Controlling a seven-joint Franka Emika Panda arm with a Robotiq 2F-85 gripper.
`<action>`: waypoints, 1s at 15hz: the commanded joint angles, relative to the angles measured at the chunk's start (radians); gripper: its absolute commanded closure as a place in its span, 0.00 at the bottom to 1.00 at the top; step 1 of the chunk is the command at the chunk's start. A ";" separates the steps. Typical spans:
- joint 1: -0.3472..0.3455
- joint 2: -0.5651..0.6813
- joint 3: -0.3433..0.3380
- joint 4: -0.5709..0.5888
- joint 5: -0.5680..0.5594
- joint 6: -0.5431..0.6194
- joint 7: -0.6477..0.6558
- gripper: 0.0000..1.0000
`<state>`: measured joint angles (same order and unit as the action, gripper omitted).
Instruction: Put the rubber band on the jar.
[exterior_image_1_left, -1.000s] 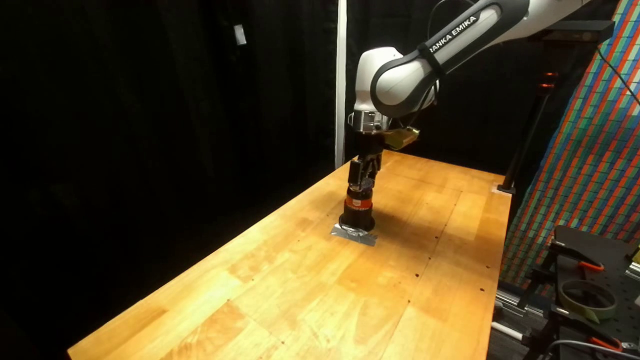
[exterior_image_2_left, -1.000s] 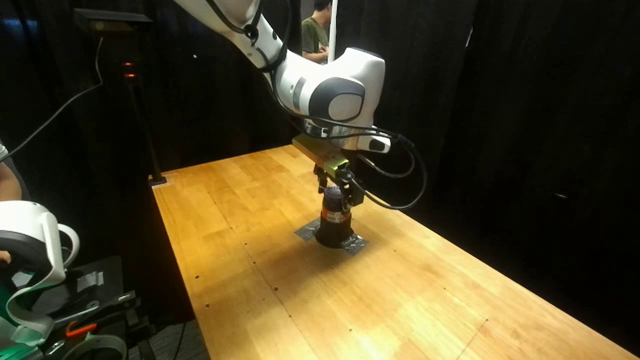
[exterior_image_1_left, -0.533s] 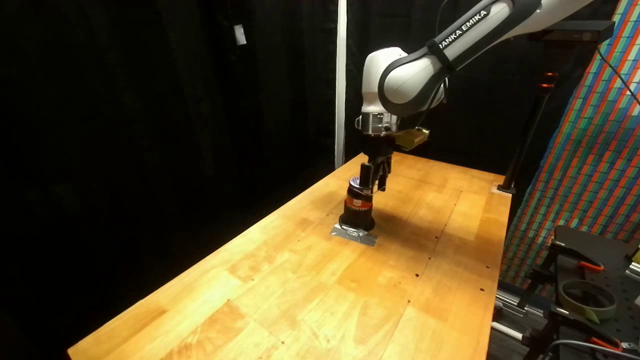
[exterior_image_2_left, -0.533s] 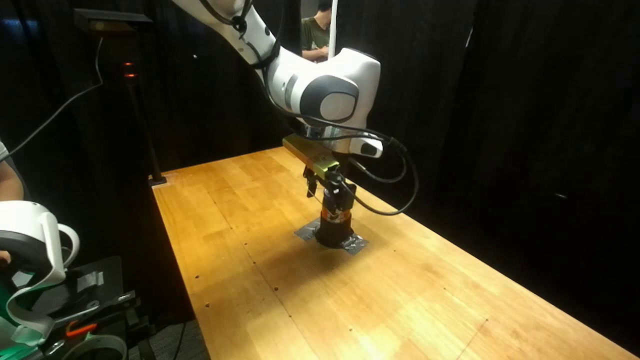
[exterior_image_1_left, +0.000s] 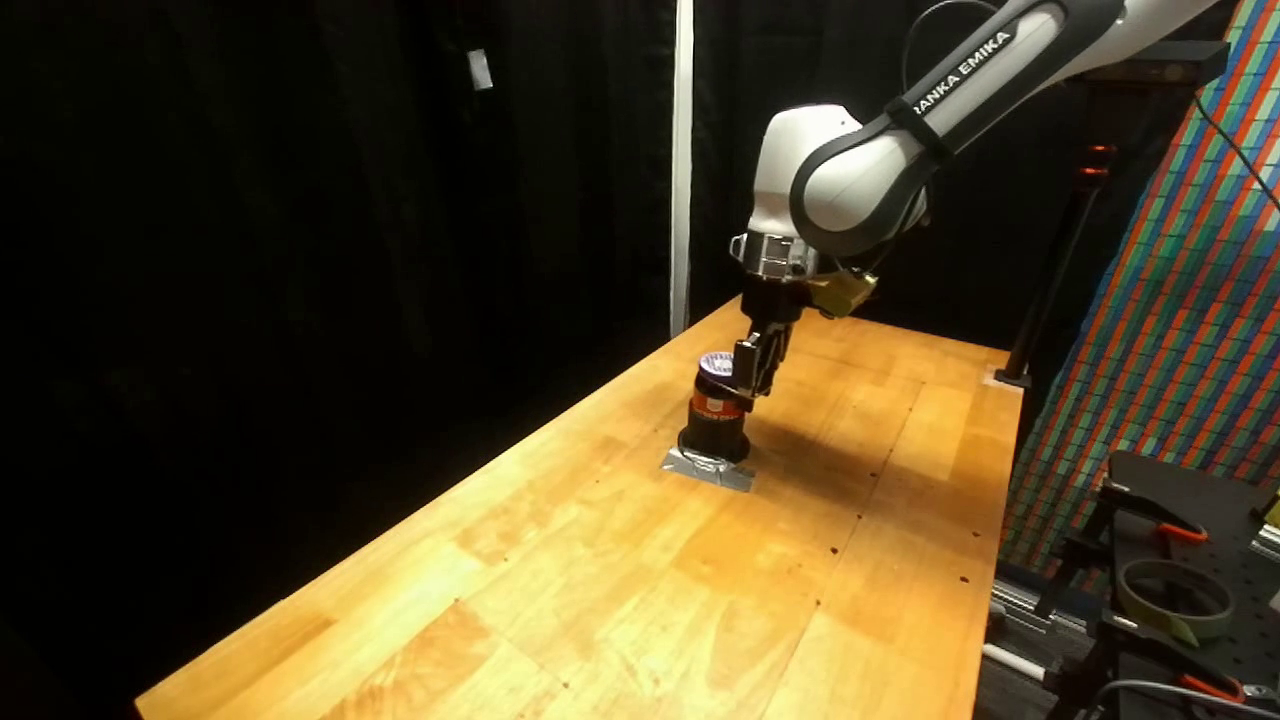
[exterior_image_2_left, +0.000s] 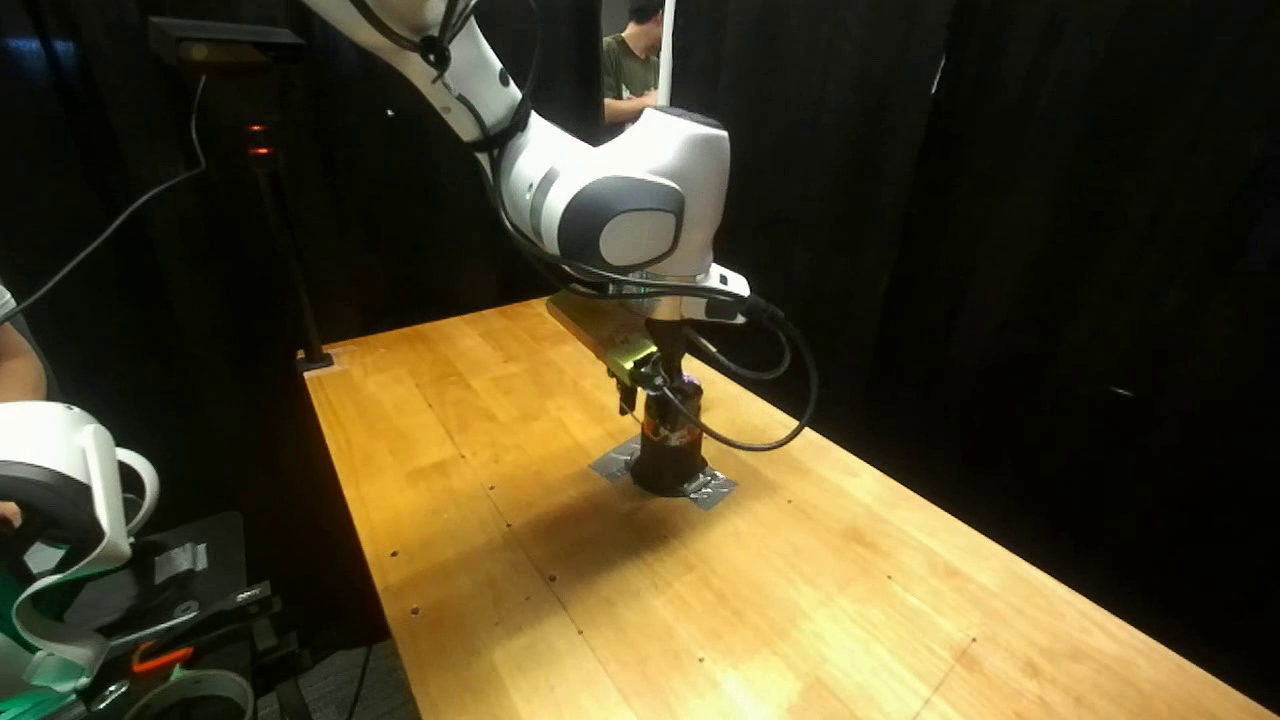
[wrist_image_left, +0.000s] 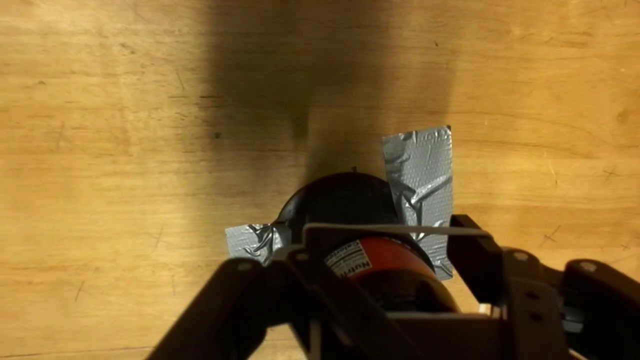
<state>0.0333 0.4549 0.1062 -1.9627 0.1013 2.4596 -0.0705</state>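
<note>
1. Rubber band (wrist_image_left: 380, 228): stretched across your spread fingers (wrist_image_left: 475, 260) in the wrist view, one strand crossing just beside the label of the jar (exterior_image_1_left: 716, 404); whether it loops right around, you cannot tell.
2. Jar: upright in a black base (exterior_image_1_left: 714, 440), in an exterior view nearer the left long edge of the tabletop (exterior_image_1_left: 640, 560) than the right. Silver tape (exterior_image_1_left: 706, 469) at its foot should hold against your pull.
3. Gripper (exterior_image_1_left: 757, 388): jaws apart, band strung between them, no clamp on the jar seen. Changed over the last second: you came off the lid (exterior_image_1_left: 717, 364) toward the right edge and sank lower beside the jar; lid now exposed. Likely you are drawing the band over and down; not yet let go.
4. In the way: a cable loop (exterior_image_2_left: 760, 448) hangs by the jar in an exterior view; fingers overlap its side, contact unclear. Band could slip up off the lid.
5. Stand (exterior_image_1_left: 1052, 265): far right corner, well apart.
6. Tape roll (exterior_image_1_left: 1205, 624): beyond the right edge; no bearing.
</note>
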 joint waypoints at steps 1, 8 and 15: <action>-0.016 -0.123 0.023 -0.181 0.033 0.147 -0.051 0.66; -0.014 -0.182 0.059 -0.397 0.012 0.643 -0.062 1.00; -0.022 -0.145 0.073 -0.534 -0.024 1.059 -0.043 0.97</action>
<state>0.0321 0.3169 0.1587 -2.4414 0.0981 3.4069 -0.1124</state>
